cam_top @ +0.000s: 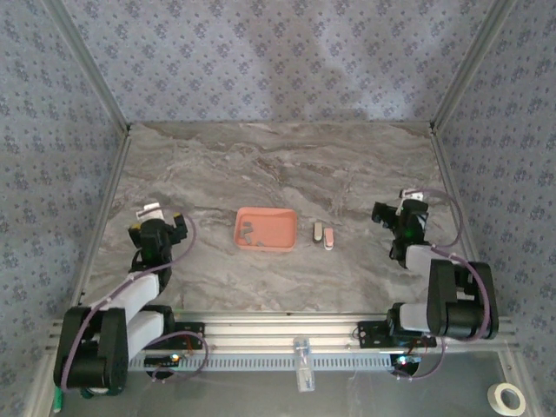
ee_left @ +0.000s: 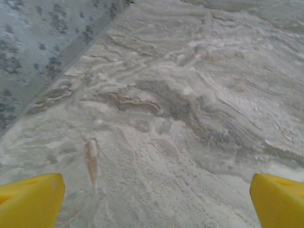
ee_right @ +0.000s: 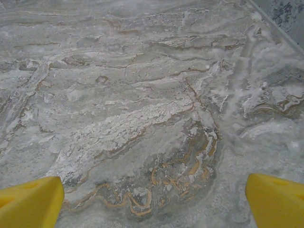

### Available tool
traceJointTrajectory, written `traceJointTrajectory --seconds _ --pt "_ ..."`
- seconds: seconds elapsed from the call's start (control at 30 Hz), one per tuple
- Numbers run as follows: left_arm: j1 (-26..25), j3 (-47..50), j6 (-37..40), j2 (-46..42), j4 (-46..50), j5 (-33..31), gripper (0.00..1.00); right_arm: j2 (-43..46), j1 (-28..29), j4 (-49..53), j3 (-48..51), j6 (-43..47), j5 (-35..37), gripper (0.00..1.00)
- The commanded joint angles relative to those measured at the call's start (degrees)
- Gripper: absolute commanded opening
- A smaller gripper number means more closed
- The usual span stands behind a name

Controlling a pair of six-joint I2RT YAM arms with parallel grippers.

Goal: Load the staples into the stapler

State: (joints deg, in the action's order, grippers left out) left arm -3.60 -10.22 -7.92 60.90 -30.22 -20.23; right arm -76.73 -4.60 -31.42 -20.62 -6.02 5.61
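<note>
A grey marble table (cam_top: 278, 165) stands between walls (cam_top: 261, 52) covered with blue patterned cloth. Near the middle of the table lies a salmon-pink tray (cam_top: 276, 219), and in its left part lie a few small grey staples (cam_top: 248, 233). Just to the right of the tray, not touching it, lie two small staplers side by side, a grey one on the left and a pale pink and white one on the right. The left gripper (cam_top: 161, 217) is well to the left of the tray, and the right gripper (cam_top: 398, 208) is well to the right of the staplers. Both are over bare table. A roll of tape (cam_top: 510, 398) lies at the near right corner.
</note>
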Motion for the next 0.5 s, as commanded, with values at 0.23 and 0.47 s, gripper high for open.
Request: traceJointTrajectory --seconds 0.23,0.47 --pt "2.5 -7.6 6.8 30.4 -33.3 10.7 1.00 -11.0 2.4 -19.1 -0.1 5.2 0.1 1.00" --pt "5.5 -10.4 3.2 27.6 -22.9 12.8 1.00 -11.0 2.6 -18.8 -0.2 5.4 0.1 1.00"
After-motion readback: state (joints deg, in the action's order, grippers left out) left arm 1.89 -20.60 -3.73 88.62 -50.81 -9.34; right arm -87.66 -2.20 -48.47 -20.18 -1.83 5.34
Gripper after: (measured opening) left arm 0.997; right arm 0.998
